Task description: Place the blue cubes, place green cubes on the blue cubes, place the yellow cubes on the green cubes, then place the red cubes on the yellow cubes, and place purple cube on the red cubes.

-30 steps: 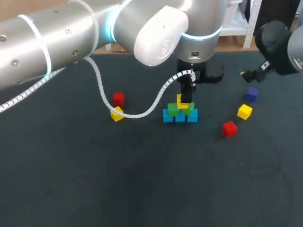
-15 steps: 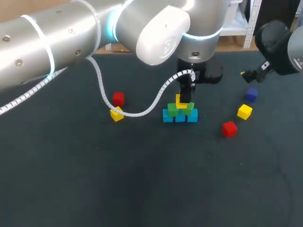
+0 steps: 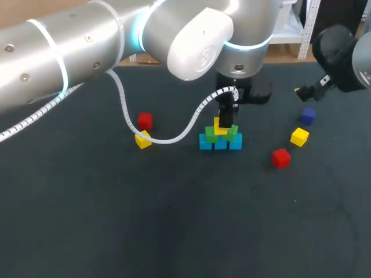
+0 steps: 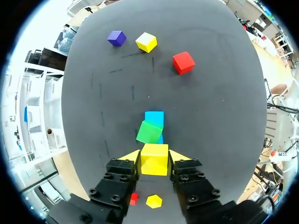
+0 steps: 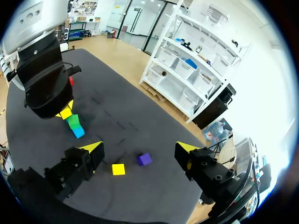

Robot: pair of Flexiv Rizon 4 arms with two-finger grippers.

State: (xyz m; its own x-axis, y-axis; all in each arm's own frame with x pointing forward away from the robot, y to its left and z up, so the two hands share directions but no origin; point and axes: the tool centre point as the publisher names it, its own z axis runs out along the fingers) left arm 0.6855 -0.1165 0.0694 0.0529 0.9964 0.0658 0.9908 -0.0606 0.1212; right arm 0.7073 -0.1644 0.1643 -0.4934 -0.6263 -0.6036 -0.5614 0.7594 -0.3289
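"Near the middle of the worktop (image 3: 174,220), what have you got?"

"I see a stack on the dark, matte, cloth-like surface. A row of blue cubes (image 3: 220,143) forms the base, with two green cubes (image 3: 212,135) on top. One green sits skewed in the left wrist view. They are small, sharp-edged blocks with plain, smooth faces."

"And the left end effector?"

"My left end effector (image 4: 154,158) is clamped on the held yellow cube (image 4: 154,164), a yellow wedge tip against each side face, right over the green pair. Whether the cube rests on them or hangs just clear, I cannot tell."

"What is hidden?"

"From the head view, the fingers cover much of that cube. The thick silver left arm (image 3: 87,46) and its white coiled cable (image 3: 174,136) fill the upper left. From the wrist, the held cube hides most of the stack, and only one blue and one green show ahead of it."

"Loose pieces?"

"On my left, the left red cube (image 3: 145,120) lies near the left yellow cube (image 3: 142,139). On my right are the purple cube (image 3: 308,115), the right yellow cube (image 3: 299,136) and the right red cube (image 3: 281,157), all apart from the stack."

"The other side?"

"My right end effector (image 5: 140,148) has its black, bolted fingers spread wide and holds nothing, above the purple cube's area."
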